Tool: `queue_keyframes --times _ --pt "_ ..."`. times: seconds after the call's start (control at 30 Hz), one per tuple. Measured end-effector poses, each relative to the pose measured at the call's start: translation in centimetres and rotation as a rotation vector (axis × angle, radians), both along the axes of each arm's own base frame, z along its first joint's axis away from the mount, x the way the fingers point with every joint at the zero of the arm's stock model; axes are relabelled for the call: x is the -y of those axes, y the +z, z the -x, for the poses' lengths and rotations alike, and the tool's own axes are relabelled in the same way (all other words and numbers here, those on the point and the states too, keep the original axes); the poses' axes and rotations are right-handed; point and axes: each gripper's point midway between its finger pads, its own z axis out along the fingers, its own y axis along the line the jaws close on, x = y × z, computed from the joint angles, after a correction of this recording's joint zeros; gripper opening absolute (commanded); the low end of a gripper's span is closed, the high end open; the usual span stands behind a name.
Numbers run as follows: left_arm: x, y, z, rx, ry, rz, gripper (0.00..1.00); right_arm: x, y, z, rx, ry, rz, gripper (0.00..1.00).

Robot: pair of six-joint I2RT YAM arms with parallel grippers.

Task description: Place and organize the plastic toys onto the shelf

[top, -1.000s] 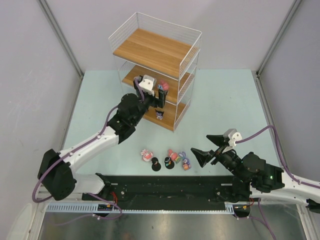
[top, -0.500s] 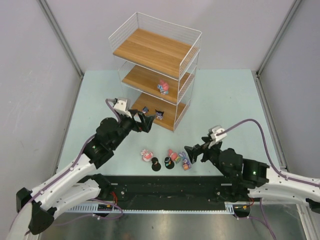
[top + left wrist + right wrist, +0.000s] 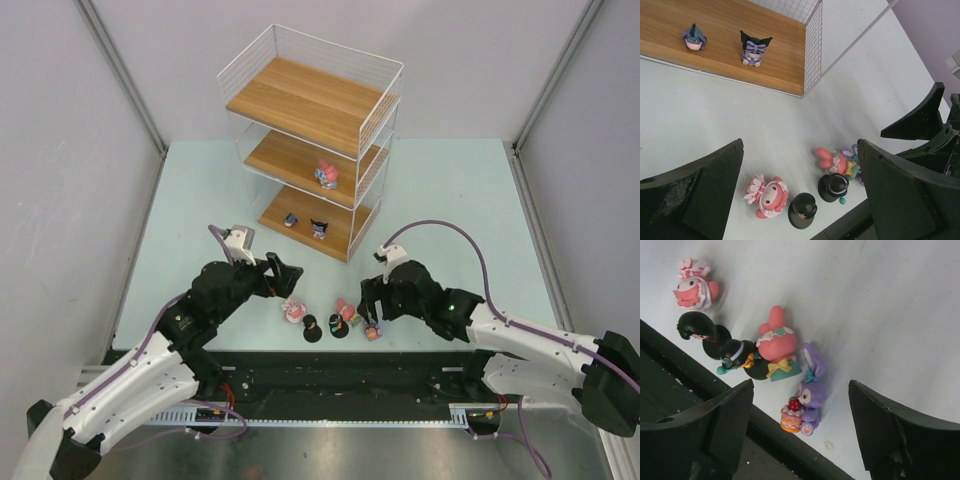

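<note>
The shelf [image 3: 310,105] stands at the back. One toy [image 3: 326,175] sits on its middle board, and two toys [image 3: 694,37] [image 3: 754,48] sit on the bottom board. Near the table's front edge lie a pink-and-white toy [image 3: 767,195], two dark-haired toys [image 3: 802,211] [image 3: 834,186], a pink-eared toy [image 3: 775,342] and the purple bunny [image 3: 812,390]. My left gripper [image 3: 285,275] hangs open just above and behind the pink-and-white toy, holding nothing. My right gripper [image 3: 802,425] is open with the bunny between its fingers, untouched.
A black rail [image 3: 340,365] runs along the table's front edge, right beside the row of toys. White wire walls [image 3: 812,45] close the shelf's sides. Grey walls enclose the table on three sides.
My left gripper let go of a toy on the middle board, drew back from the shelf and came down toward the table toys. My right gripper swung left over the bunny, its jaws narrowing slightly.
</note>
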Motion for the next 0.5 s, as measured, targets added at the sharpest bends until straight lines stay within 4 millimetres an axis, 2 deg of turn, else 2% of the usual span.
queue_keyframes --times 0.13,0.2,0.23,0.27,0.37,0.5 --pt "0.2 -0.1 0.1 -0.01 -0.008 0.01 1.0 -1.5 0.3 0.3 -0.009 0.098 0.009 0.57" --pt "0.4 -0.1 0.1 -0.017 -0.013 0.014 1.0 -2.0 0.5 0.3 -0.01 0.138 0.015 0.54" --pt "0.5 -0.2 0.1 -0.019 -0.019 0.015 1.0 -2.3 0.5 0.4 -0.011 0.156 0.015 0.46" --pt "0.6 -0.3 0.2 -0.02 -0.023 0.017 1.0 -2.5 0.4 0.5 -0.011 0.173 0.02 0.42" --pt "0.8 -0.7 0.4 -0.03 -0.033 0.019 1.0 -2.8 -0.2 0.9 -0.023 0.218 0.038 0.39" --pt "0.9 -1.4 0.6 -0.044 -0.043 0.013 1.0 -3.3 -1.3 1.5 -0.043 0.269 0.061 0.46"
